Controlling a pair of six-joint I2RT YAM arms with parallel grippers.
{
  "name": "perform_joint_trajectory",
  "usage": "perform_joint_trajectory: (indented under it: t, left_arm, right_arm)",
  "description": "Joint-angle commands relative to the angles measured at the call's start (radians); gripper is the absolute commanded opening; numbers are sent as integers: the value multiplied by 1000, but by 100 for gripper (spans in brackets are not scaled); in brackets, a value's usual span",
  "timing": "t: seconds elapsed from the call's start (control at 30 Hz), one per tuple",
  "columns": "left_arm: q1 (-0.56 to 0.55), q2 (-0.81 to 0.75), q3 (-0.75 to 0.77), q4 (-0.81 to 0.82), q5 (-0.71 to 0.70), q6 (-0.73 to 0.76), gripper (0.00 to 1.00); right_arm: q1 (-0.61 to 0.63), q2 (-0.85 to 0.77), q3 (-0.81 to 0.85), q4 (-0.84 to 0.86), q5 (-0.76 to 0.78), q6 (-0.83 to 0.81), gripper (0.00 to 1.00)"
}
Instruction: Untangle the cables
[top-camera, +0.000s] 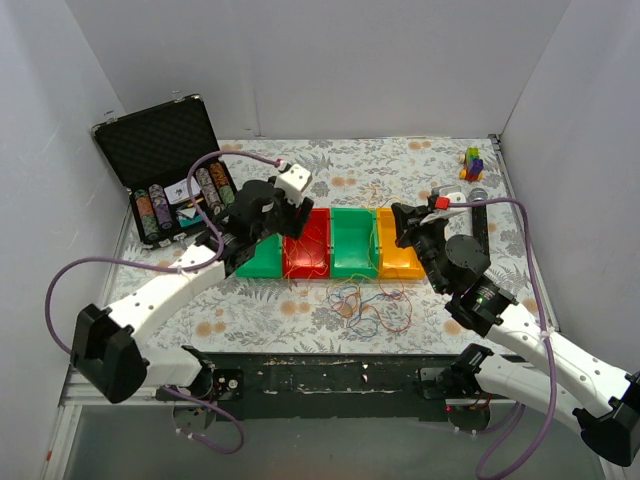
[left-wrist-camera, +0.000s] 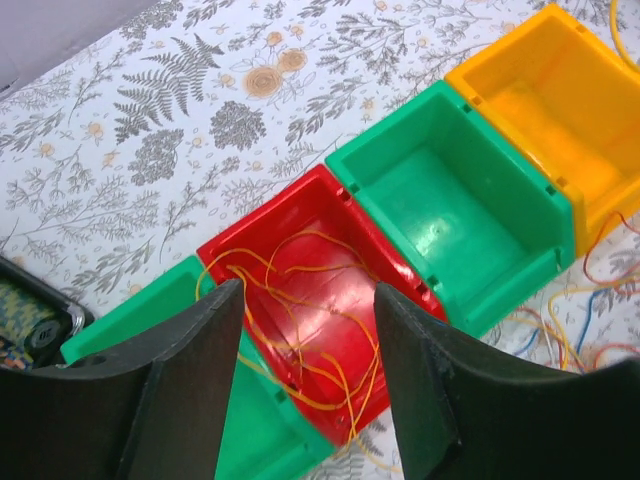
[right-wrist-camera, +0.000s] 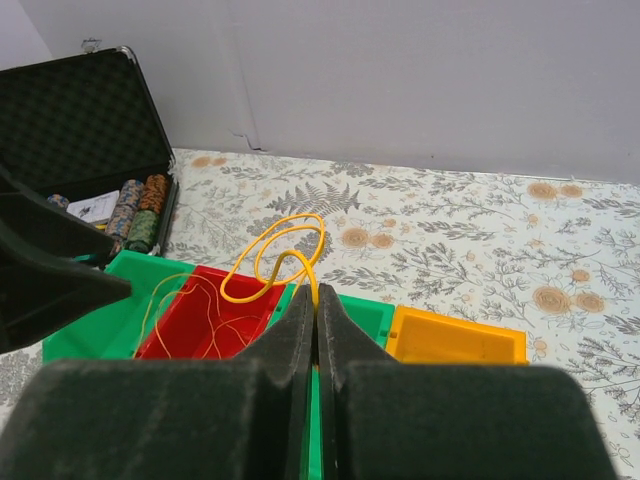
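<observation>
Appearing limp and featherlight, a yellow cable (right-wrist-camera: 285, 250) is pinched single-strand in the closed right gripper (right-wrist-camera: 316, 300) right of the red bin (left-wrist-camera: 262, 210); the left gripper (left-wrist-camera: 310, 295) gapes empty above it.

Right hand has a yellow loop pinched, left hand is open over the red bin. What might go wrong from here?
The yellow loop is pinched only at the very tips of the right hand, so the thin wire may slip free. The orange loops in the red bin spill over its near rim right below the open left hand, which might snag them and drag them out.
</observation>
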Motion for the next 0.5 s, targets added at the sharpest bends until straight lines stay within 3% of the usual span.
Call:
perform_joint_trajectory:
  t: [0.0, 0.1, 0.27, 0.37, 0.47]
  left_arm:
    - [22, -148, -107, -119, 120, 89, 58]
    - [20, -236, -180, -151, 233, 179, 64]
    - [19, -344, -349, -222, 351, 362, 60]
    - [14, -415, -430, -230, 408, 475, 51]
    - [13, -454, -466, -259, 486, 556, 32]
  right_arm:
    - [-5, 7, 61, 12, -24, 2, 1]
    - [-5, 20, 87, 7, -32, -1, 1]
    - [-5, 31, 107, 6, -30, -10, 1]
    - [-5, 28, 104, 6, -29, -6, 1]
    - [-5, 30, 100, 6, -23, -4, 1]
